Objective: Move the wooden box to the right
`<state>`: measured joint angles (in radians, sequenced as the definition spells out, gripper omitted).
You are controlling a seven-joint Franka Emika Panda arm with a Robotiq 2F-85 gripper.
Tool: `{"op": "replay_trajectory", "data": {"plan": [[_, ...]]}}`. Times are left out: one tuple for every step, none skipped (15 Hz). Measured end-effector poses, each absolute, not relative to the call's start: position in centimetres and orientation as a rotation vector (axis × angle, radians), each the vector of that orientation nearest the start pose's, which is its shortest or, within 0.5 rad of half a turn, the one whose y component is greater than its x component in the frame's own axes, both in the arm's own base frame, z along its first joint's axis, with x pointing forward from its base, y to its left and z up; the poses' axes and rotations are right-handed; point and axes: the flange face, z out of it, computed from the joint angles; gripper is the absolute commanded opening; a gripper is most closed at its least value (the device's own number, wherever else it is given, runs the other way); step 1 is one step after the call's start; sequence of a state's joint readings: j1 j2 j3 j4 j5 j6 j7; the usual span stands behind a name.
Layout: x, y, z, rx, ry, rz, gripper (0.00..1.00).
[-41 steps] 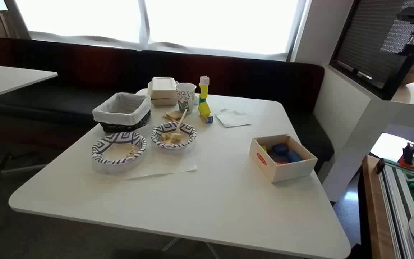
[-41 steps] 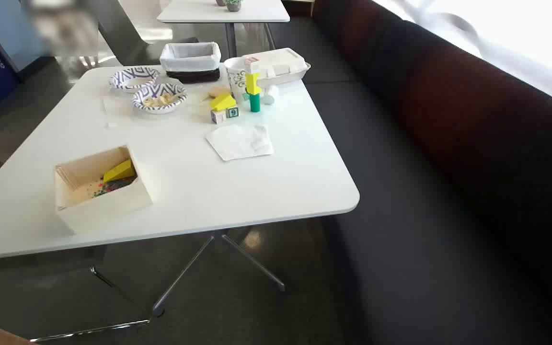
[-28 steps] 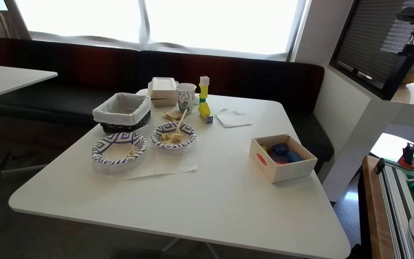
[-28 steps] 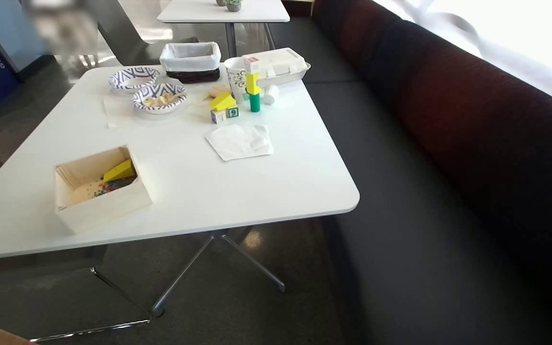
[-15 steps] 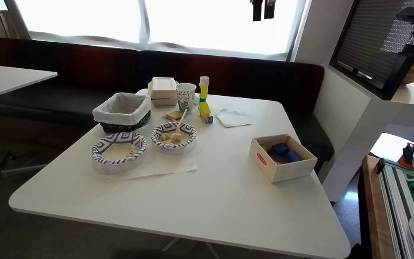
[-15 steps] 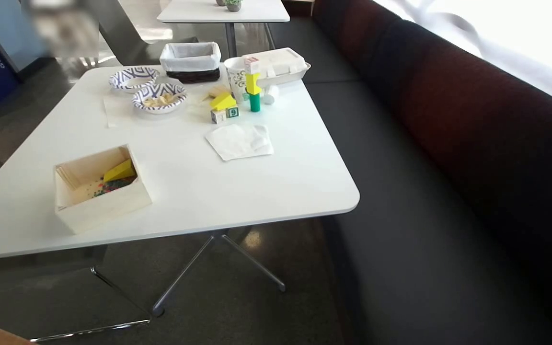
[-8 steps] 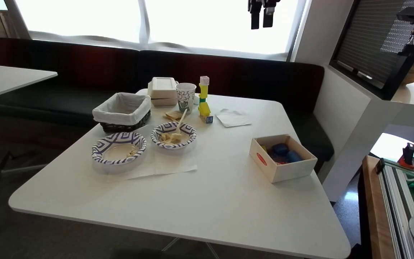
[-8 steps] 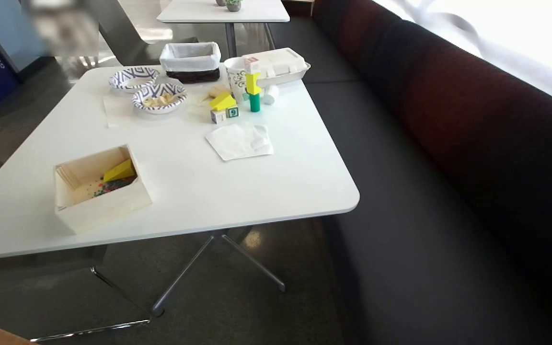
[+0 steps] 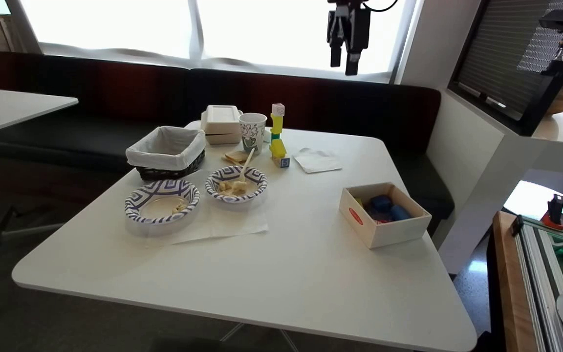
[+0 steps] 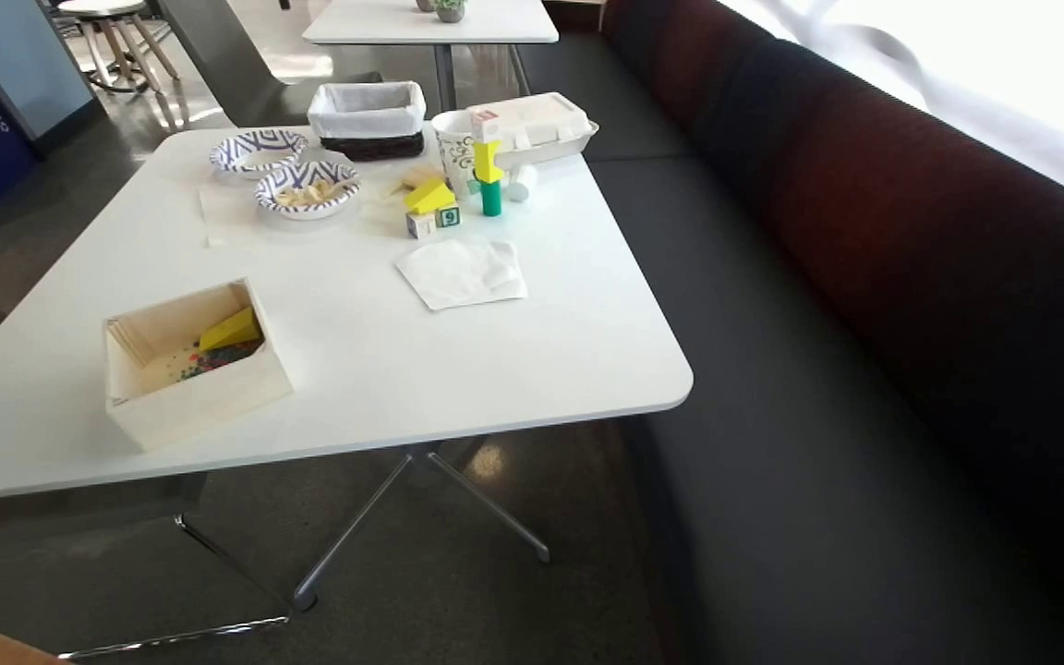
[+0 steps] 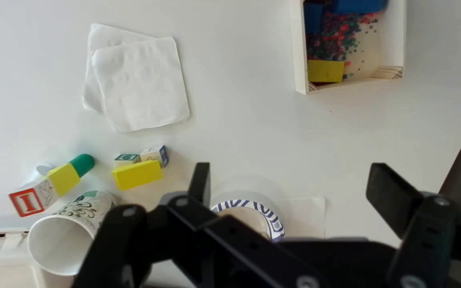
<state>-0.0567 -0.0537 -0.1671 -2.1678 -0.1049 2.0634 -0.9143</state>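
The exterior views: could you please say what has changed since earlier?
The black two-fingered gripper has entered at the top of an exterior view and come down, open and empty. In an exterior view, a white-topped stool now shows where the picture was blurred. The open pale-wood box and the rest on the white tabletop stay put.

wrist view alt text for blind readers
Wooden box holding a yellow block and blue blocks, cut off at top right. Open hand at bottom; napkins, alphabet blocks and a paper cup at left on the white table.
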Motion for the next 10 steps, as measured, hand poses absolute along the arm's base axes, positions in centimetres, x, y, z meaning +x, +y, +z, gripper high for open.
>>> {"op": "replay_trajectory", "data": {"plan": [[50.2,-11.8,39.6,-2.956,-1.167,0.144,1.0],[49.8,-11.5,37.8,-2.948,-1.177,0.15,1.0],[49.4,-11.3,36.1,-2.939,-1.186,0.16,1.0],[48.9,-11.1,34.5,-2.928,-1.198,0.169,1.0],[48.4,-10.9,33.0,-2.917,-1.211,0.18,1.0],[47.9,-10.9,31.4,-2.897,-1.233,0.194,1.0],[47.4,-10.9,30.0,-2.878,-1.256,0.209,1.0],[46.9,-10.9,28.5,-2.86,-1.276,0.223,1.0],[46.4,-11.0,27.3,-2.843,-1.293,0.236,1.0],[46.0,-11.2,26.0,-2.827,-1.312,0.245,1.0]]}}
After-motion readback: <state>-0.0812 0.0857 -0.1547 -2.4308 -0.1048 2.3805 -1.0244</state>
